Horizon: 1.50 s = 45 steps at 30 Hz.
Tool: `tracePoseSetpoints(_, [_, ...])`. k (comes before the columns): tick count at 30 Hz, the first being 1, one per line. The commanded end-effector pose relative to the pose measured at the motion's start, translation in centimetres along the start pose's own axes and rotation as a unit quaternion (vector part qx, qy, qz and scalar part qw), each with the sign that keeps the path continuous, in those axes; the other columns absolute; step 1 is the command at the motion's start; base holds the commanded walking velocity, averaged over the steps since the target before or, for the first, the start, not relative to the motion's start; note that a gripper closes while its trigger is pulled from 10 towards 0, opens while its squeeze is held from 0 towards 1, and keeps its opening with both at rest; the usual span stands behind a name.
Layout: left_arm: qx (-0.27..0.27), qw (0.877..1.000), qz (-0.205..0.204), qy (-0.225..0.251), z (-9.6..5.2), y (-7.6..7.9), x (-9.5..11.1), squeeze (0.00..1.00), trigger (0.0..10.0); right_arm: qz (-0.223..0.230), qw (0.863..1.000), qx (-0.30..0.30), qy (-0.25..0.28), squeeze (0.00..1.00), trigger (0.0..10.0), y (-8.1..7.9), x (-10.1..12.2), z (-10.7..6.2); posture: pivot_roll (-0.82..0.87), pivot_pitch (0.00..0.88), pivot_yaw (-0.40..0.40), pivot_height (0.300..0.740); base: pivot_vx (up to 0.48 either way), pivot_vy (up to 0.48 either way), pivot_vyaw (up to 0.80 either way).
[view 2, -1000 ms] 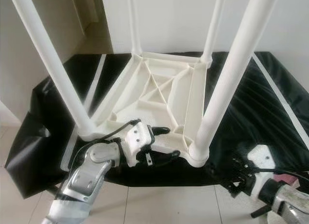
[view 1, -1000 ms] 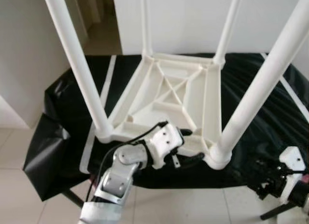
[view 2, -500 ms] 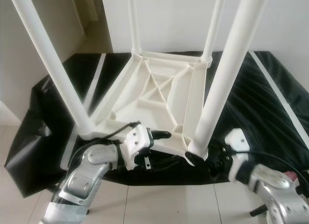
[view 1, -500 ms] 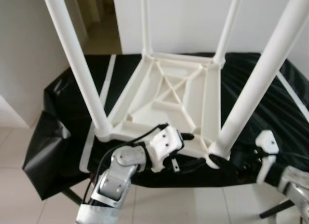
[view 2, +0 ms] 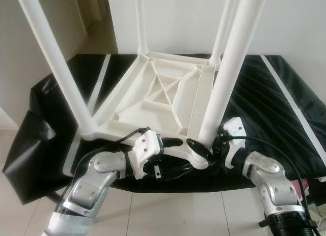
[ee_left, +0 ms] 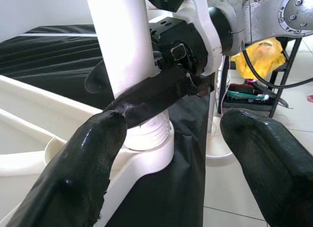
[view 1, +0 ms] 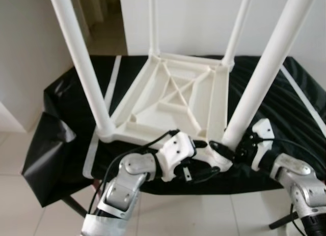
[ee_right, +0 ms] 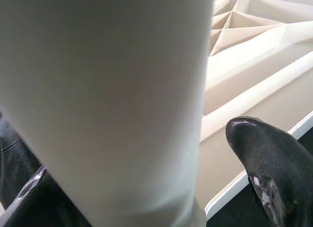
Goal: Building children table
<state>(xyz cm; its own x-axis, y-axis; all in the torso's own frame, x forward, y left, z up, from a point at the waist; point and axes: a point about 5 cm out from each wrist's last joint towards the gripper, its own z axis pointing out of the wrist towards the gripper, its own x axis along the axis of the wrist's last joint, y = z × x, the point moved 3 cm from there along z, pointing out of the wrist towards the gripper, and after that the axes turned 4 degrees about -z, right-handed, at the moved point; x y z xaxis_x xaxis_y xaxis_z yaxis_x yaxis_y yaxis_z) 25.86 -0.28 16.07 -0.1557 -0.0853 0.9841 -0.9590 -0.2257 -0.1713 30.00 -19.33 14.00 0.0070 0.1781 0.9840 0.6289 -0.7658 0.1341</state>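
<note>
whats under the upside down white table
A black cloth with white stripes lies under the white table, draped over a support whose surface is covered; dark legs show below.
</note>
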Motion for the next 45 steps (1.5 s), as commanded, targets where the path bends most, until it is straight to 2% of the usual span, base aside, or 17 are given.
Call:
tracePoseSetpoints(1, [0.035,0.999,0.003,0.003,0.1,-0.7,0.3,0.0,10.0,-0.007,1.0,-0.022,-0.007,0.0,10.0,1.0,-0.1,-0.4,-0.04,0.011,-0.021,0.74,0.0,0.0,0.0])
tracePoseSetpoints(3, [0.05,0.999,0.008,0.006,0.3,-1.0,0.3,0.0,10.0,-0.009,0.999,-0.051,-0.012,0.0,10.0,2.5,-0.2,-1.1,-0.04,0.014,-0.024,0.74,0.0,0.0,0.0])
tracePoseSetpoints(8, [0.056,0.998,0.014,0.006,0.5,-1.1,0.4,0.0,10.0,-0.012,0.997,-0.07,-0.015,0.0,10.0,3.5,-0.3,-1.5,-0.04,0.014,-0.024,0.74,0.0,0.0,0.0])
tracePoseSetpoints(10, [0.06,0.998,0.021,0.009,0.7,-1.2,0.5,0.0,10.0,-0.015,0.996,-0.09,-0.019,0.0,10.0,4.6,-0.4,-2.3,-0.04,0.016,-0.021,0.74,0.0,0.0,0.0])
tracePoseSetpoints(14, [0.066,0.997,0.022,0.012,0.8,-1.3,0.6,0.0,10.0,-0.017,0.995,-0.093,-0.022,0.0,10.0,4.8,-0.5,-2.6,-0.05,0.016,-0.019,0.74,0.0,0.0,0.0])
tracePoseSetpoints(22, [0.074,0.997,0.013,0.006,1.5,-1.6,0.4,0.0,10.0,-0.015,0.998,-0.066,-0.017,0.0,10.0,3.3,-0.8,-1.3,-0.06,0.018,-0.007,0.74,0.0,0.0,0.0])
tracePoseSetpoints(25, [0.071,0.997,0.007,-0.003,1.8,-1.5,0.2,0.0,10.0,-0.015,0.999,-0.035,-0.019,0.0,9.8,1.8,-1.3,-0.1,-0.06,0.025,-0.002,0.74,0.0,0.0,0.0])
tracePoseSetpoints(26, [0.072,0.997,0.005,-0.003,1.8,-1.5,0.2,0.0,10.0,-0.016,0.999,-0.03,-0.02,0.0,7.9,1.6,-1.4,0.1,-0.06,0.025,-0.002,0.74,0.0,0.0,0.0])
tracePoseSetpoints(27, [0.072,0.997,0.005,-0.003,1.8,-1.5,0.2,0.0,10.0,-0.016,0.999,-0.03,-0.02,0.0,7.9,1.6,-1.4,0.1,-0.06,0.025,-0.002,0.74,0.0,0.0,0.0])
tracePoseSetpoints(28, [0.073,0.997,0.005,-0.001,1.8,-1.5,0.2,0.0,10.0,-0.015,0.999,-0.027,-0.018,0.0,4.5,1.5,-1.4,0.2,-0.06,0.027,-0.003,0.74,0.0,0.0,0.0])
tracePoseSetpoints(29, [0.078,0.997,0.004,0.0,1.9,-1.6,0.3,0.0,10.0,-0.017,0.999,-0.024,-0.016,0.0,0.0,1.4,-1.4,0.3,-0.06,0.027,-0.004,0.74,0.0,0.0,0.0])
tracePoseSetpoints(41, [0.114,0.993,0.002,0.021,2.2,-2.5,0.9,0.0,10.0,-0.029,0.999,-0.032,0.0,0.0,0.0,1.5,-0.6,0.0,-0.06,0.027,-0.016,0.74,0.0,0.0,0.0])
tracePoseSetpoints(42, [0.119,0.993,0.004,0.022,2.3,-2.7,1.0,0.0,10.0,-0.026,0.999,-0.044,-0.002,0.0,8.0,1.6,-0.7,-0.2,-0.06,0.028,-0.017,0.74,0.0,0.0,0.0])
tracePoseSetpoints(43, [0.119,0.993,0.004,0.022,2.3,-2.7,1.0,0.0,10.0,-0.026,0.999,-0.044,-0.002,0.0,8.0,1.6,-0.7,-0.2,-0.06,0.028,-0.017,0.74,0.0,0.0,0.0])
tracePoseSetpoints(44, [0.122,0.992,0.006,0.022,2.2,-2.7,1.0,0.0,10.0,-0.025,0.998,-0.052,-0.003,0.0,10.0,1.5,-0.8,-0.4,-0.07,0.026,-0.016,0.74,0.0,0.0,0.0])
tracePoseSetpoints(45, [0.124,0.992,0.004,0.022,2.2,-2.6,0.9,0.0,10.0,-0.013,0.998,-0.066,-0.001,0.0,10.0,1.3,-0.8,-0.5,-0.08,0.022,-0.012,0.74,0.0,0.0,0.0])
